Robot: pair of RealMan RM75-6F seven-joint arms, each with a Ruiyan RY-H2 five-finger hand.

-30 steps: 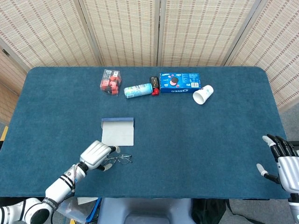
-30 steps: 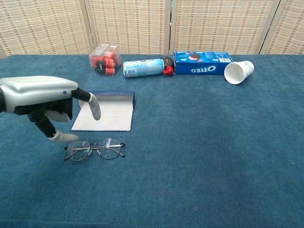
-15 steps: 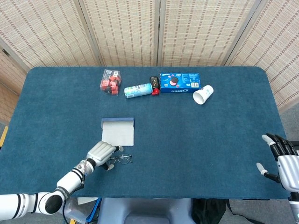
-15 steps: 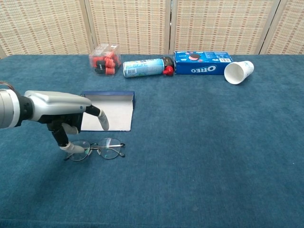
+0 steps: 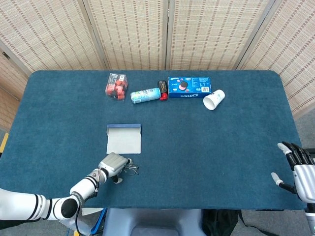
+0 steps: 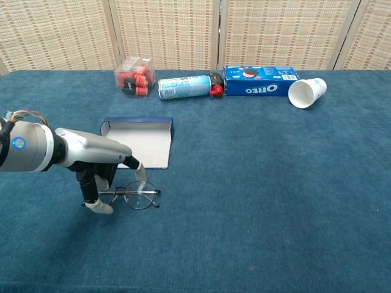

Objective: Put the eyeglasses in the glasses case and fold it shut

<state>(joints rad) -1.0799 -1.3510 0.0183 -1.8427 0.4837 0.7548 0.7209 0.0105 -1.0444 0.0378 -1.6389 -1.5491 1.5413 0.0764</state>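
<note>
One eyeglasses (image 6: 135, 196) under left hand (image 6: 101, 163); one glasses case (image 6: 139, 141).

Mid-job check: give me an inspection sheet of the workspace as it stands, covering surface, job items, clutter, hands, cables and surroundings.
Surface: table covered in blue cloth.
Job's things: eyeglasses flat on the cloth, outside the case; glasses case lying open just behind them.
Clutter: along the far edge, clear box of red items, can on its side, Oreo box, paper cup tipped over.
Hands: left hand over the left end of the eyeglasses, fingers down at the frame; grip cannot be confirmed. Right hand at the table's near right edge, fingers apart, holding nothing.
Cables: wires at the left wrist.
Surroundings: woven screen panels behind the table.
</note>
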